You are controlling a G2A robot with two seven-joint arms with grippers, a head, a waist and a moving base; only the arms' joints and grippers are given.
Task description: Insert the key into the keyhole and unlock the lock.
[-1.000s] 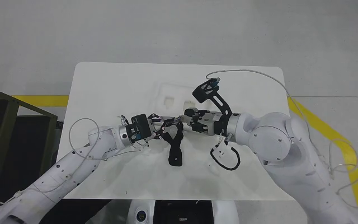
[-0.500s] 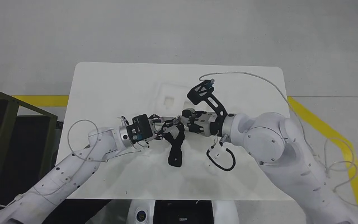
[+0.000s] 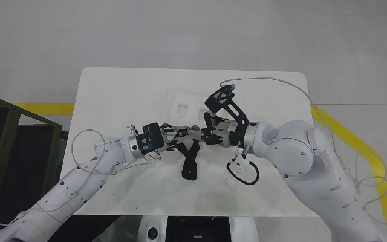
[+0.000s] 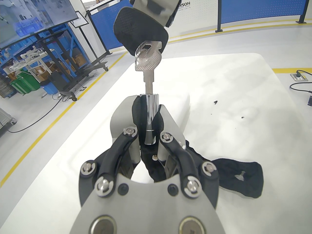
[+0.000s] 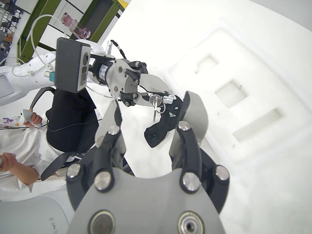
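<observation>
Apparently the key [image 4: 148, 58] is already sitting with its blade in the keyhole of the lock [image 4: 151, 115], so the coming move is depending on how the key's head is lying to the right jaws. The left gripper [image 4: 149, 104] is clamping the chrome lock body between its two fingers above the white table [image 4: 243, 122], and the lock's black strap [image 4: 241, 179] is trailing down onto the table. The key's long axis is running in one line with the lock body, straight away from the left gripper and toward the right gripper [image 5: 152, 98]. The right jaws are standing wide and are gripping nothing. One black pad [image 4: 136, 32] is lying just behind the flat head, and I cannot tell if it is touching. I am judging that the right arm is the nearer one for the turn: its jaws should be closing on the two flat faces of the head, then rolling around this same axis, while the left is holding the lock firm.
</observation>
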